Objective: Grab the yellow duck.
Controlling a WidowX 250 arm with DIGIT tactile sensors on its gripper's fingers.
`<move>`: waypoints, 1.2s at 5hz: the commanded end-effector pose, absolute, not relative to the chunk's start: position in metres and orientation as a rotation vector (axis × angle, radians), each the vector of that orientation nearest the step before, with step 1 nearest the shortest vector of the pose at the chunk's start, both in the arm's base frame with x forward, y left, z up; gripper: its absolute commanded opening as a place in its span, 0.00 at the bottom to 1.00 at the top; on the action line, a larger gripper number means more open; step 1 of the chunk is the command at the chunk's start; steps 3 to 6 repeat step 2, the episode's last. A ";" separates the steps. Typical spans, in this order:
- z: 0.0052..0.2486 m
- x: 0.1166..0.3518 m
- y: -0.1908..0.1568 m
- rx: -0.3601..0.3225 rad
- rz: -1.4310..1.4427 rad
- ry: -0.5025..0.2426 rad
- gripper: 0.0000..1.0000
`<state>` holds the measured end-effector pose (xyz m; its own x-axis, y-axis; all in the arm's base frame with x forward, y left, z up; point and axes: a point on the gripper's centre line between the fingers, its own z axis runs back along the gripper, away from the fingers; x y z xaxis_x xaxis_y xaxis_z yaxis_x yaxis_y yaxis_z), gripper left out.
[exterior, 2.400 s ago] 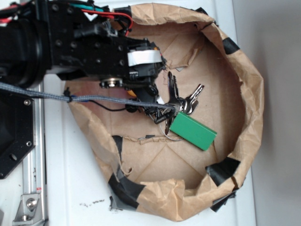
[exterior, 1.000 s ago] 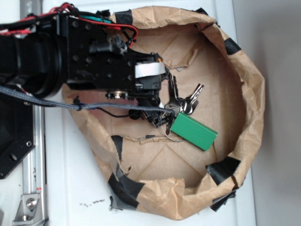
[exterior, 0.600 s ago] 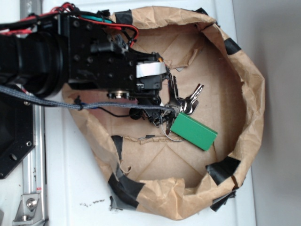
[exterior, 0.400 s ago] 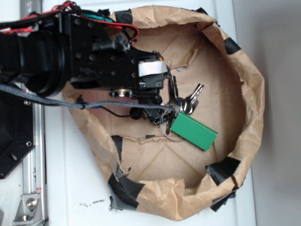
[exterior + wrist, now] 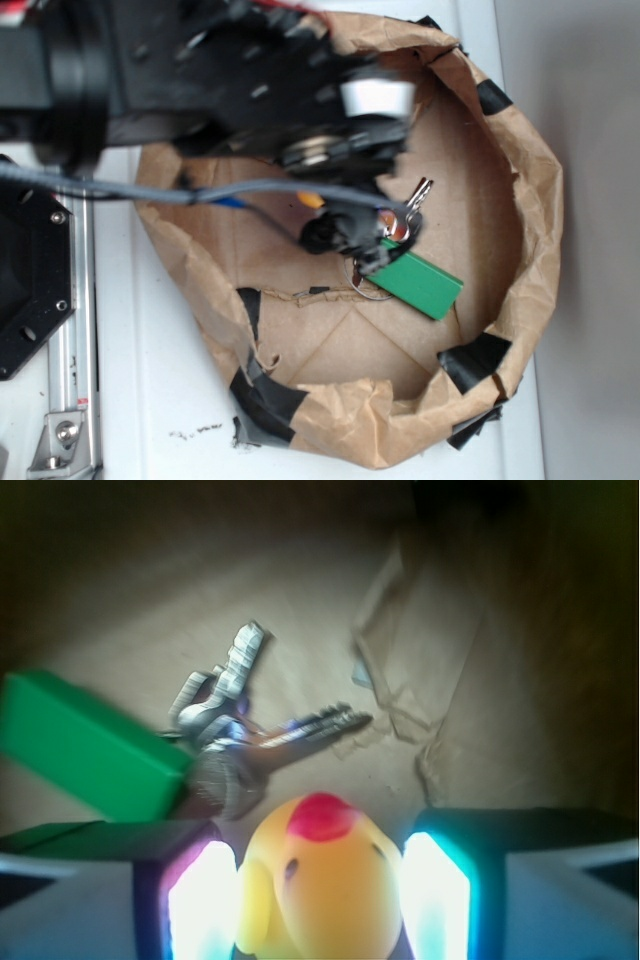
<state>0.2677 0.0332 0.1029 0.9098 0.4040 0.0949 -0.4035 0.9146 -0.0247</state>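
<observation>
**Duck in the claw, arm lifting out of the paper bowl**

In the wrist view the yellow duck (image 5: pixel 318 885) sits squarely between the two glowing fingers (image 5: pixel 200 905), its red beak spot facing the camera. Both fingers press against its sides with no gap showing, so the claw (image 5: pixel 318 900) is clenched on the duck.

The change from a moment ago is in the arm. In the exterior view it now looks larger and blurred, and its head has swung further right across the top of the brown paper bowl (image 5: pixel 540 240), which I read as a rise toward the camera. A small orange-yellow patch (image 5: pixel 311 200) under the arm is probably the duck, though it is too smeared to be sure.

The green key tag (image 5: pixel 420 284) and the silver keys (image 5: pixel 235 705) lie on the bowl's floor, below and beyond the duck in the wrist view, apparently not caught by the claw. The bowl rests on the white table (image 5: pixel 150 400).

For the task, this suggests the grab itself is made; what remains is to carry the duck clear without it slipping, since it is small and rounded.
</observation>
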 end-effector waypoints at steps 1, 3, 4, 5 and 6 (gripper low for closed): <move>0.166 0.281 -0.009 -0.045 0.202 -0.133 0.00; 0.163 0.277 0.000 -0.007 0.221 -0.188 0.00; 0.163 0.277 0.000 -0.007 0.221 -0.188 0.00; 0.163 0.277 0.000 -0.007 0.221 -0.188 0.00; 0.163 0.277 0.000 -0.007 0.221 -0.188 0.00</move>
